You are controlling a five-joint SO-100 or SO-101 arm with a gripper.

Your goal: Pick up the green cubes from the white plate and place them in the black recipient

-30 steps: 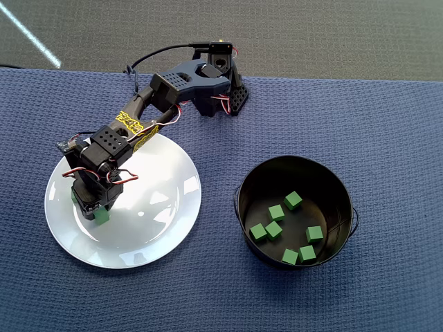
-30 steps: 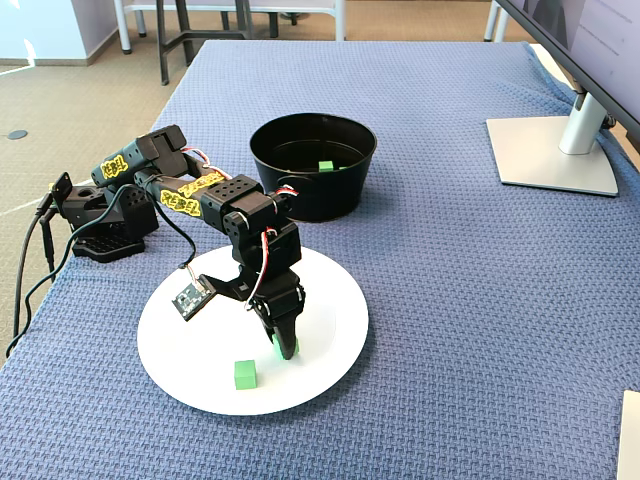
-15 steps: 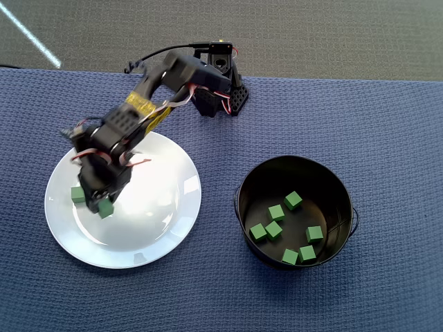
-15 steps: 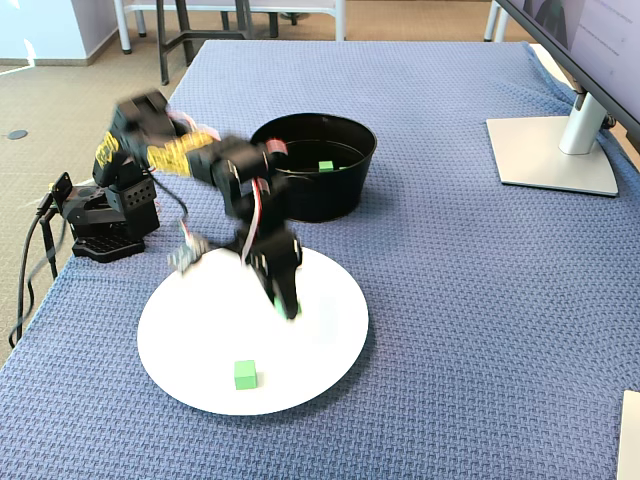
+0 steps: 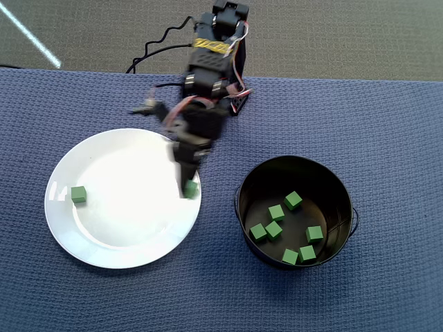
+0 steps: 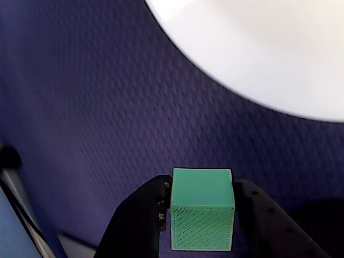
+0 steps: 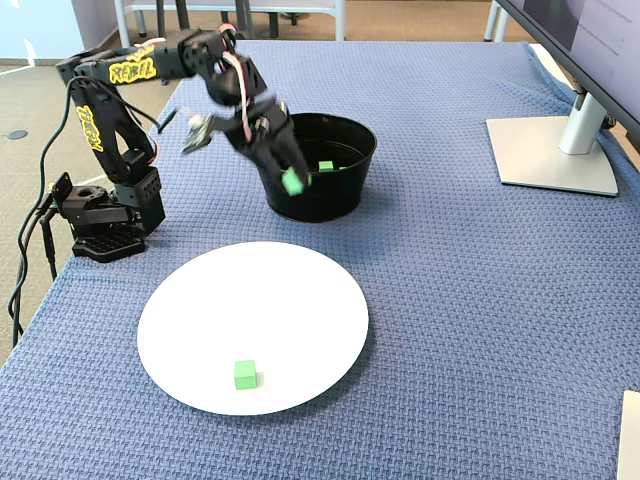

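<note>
wrist view: green cube (image 6: pixel 202 215) in gripper (image 6: pixel 200 221), w/ plate (image 6: pixel 258 48) beyond

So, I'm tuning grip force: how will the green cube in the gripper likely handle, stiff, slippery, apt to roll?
The green cube probably stays stiff: its faces look flat and square between the gripper fingers. Its ridged, matte face suggests little slip. With flat sides it likely won't roll when dropped, though it may tumble.

My black plastic arm (image 7: pixel 150 70) carries yellow labels with dark lettering on its links; red and white wires loop past its joints. My perforated black base (image 7: pixel 100 215) trails black cables. My two matte black fingers (image 6: pixel 137 217) are angular and dotted with holes and screws.
</note>
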